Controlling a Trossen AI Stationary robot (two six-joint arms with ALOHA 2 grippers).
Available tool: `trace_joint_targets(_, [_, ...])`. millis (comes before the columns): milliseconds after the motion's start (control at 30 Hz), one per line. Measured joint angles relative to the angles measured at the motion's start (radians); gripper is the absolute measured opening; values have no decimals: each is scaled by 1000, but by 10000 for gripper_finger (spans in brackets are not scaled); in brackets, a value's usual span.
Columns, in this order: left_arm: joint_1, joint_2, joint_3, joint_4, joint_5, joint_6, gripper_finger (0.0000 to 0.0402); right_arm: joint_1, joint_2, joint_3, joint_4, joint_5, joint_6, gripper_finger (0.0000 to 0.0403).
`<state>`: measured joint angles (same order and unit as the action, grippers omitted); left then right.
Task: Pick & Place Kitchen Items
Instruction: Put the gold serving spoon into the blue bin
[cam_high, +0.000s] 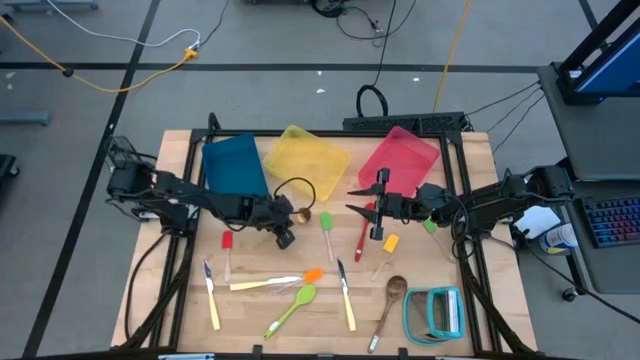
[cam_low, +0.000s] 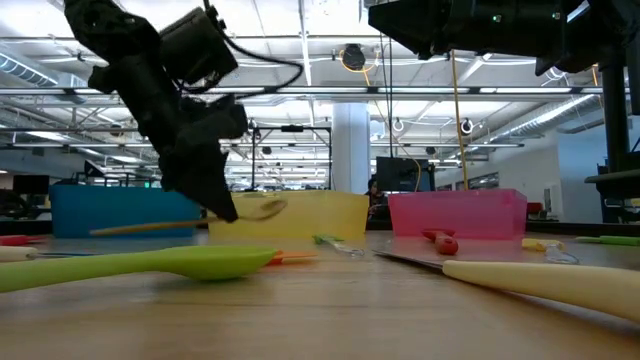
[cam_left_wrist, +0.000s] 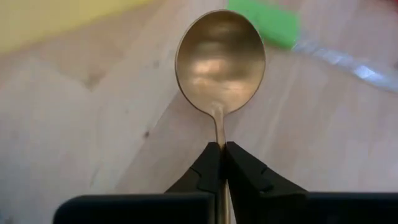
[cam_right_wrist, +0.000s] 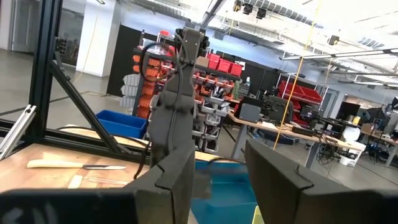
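The left end effector (cam_high: 291, 222) is clamped on the neck of the brass spoon (cam_left_wrist: 220, 61), held just above the surface (cam_high: 260, 310) near its centre, directly in front of the yellow bin (cam_high: 305, 160) with bare wood around it. The right end effector (cam_high: 362, 203) hangs at 3 o'clock from the spoon, fingers apart and holding nothing, above the red spoon (cam_high: 361, 232). Remaining utensils lie toward 6 o'clock, among them the lime-green spoon (cam_high: 293, 307); beyond the bins is an open workshop.
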<state>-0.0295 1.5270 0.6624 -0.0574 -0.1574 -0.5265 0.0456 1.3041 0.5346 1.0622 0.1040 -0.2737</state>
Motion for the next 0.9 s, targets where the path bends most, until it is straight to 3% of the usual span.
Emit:
trace_joint_targets(167, [-17, -103, 1, -2, -13, 29, 10, 0, 0, 0, 0, 0, 0, 137])
trace_joint_targets(633, [-37, -336, 2, -189, -266, 48, 7, 0, 0, 0, -9, 0, 0, 134])
trace_joint_targets(900, [12, -482, 3, -317, -363, 54, 15, 0, 0, 0, -16, 0, 0, 131])
